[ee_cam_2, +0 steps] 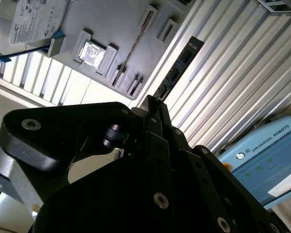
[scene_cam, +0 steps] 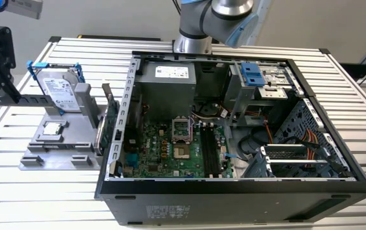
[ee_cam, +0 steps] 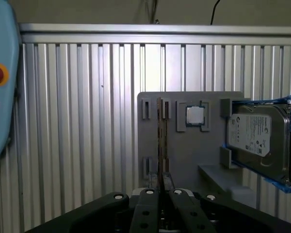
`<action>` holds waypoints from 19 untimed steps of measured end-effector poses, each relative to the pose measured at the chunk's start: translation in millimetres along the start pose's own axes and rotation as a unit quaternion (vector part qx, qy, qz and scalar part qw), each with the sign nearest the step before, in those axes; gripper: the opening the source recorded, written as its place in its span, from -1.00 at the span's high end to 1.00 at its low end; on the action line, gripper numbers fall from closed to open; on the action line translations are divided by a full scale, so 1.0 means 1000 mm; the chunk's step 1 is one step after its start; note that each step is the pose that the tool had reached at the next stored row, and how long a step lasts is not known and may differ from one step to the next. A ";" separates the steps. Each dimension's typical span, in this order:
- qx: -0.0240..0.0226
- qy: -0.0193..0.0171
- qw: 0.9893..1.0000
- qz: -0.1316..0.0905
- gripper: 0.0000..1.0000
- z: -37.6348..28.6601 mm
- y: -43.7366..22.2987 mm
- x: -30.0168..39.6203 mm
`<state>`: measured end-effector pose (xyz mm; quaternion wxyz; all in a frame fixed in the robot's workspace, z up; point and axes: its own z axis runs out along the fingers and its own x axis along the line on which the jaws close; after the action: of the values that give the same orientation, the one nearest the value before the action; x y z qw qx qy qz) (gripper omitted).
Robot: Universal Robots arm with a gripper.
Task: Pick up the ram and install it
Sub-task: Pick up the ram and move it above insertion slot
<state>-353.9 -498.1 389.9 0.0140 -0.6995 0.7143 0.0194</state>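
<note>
Between the fingertips of the pincer sits the ram, edge-on in the first wrist view and reaching out across the grey fixture plate. The pincer looks clamped on the ram's middle. I see the ram's dark face in the second wrist view, hanging beside that plate's slotted side and, as far as I can judge, clear of it. So I take the pick as done and the carry as the step in hand. Installing, as I read it, calls for squaring the gold edge over a memory slot inside the open case, which stands just beside the plate
</note>
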 end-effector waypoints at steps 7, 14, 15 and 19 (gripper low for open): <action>0.000 0.000 1.000 0.000 1.00 -0.0046 0.0000 -0.0002; 0.000 0.001 1.000 0.000 1.00 -0.0047 -0.0022 -0.0003; 0.000 0.001 1.000 0.000 1.00 -0.0047 -0.0036 -0.0003; 0.000 0.001 1.000 -0.001 1.00 -0.0048 -0.0098 -0.0004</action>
<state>-344.1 -498.0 394.6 0.0133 -0.7001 0.7137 0.0187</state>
